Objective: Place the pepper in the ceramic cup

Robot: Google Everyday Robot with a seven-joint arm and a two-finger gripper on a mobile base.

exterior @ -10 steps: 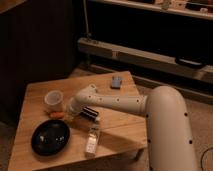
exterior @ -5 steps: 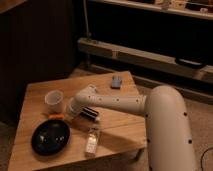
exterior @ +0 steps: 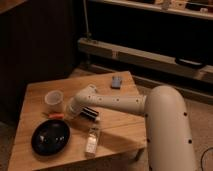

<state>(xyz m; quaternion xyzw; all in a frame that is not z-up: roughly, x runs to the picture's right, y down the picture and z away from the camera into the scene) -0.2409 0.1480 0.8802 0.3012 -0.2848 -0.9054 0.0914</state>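
- My gripper (exterior: 71,111) sits low over the wooden table (exterior: 122,125), at the end of my white arm, which reaches in from the right of the view.
- I cannot tell whether the gripper is spread or closed; its tip merges with the pale wrist housing.
- The pepper (exterior: 53,116) lies flat on the tabletop just beside the gripper, on the side toward the left of the view. Its length points roughly at the gripper.
- The pepper's near end is close against the gripper tip; whether they touch I cannot tell.
- The ceramic cup (exterior: 53,99) stands upright just beyond the pepper, up and to the left of the gripper in the view. It is near the gripper but apart from it.
- The pepper is outside the cup, on the table between the cup and the black bowl (exterior: 50,138).
- The black bowl rests nearer the table's front edge, below and left of the gripper in the view.
- A white bottle (exterior: 92,140) lies on its side on the near side of the gripper, right of the bowl.
- A small grey remote-like object (exterior: 116,81) lies well apart from the gripper, near the table's far edge.
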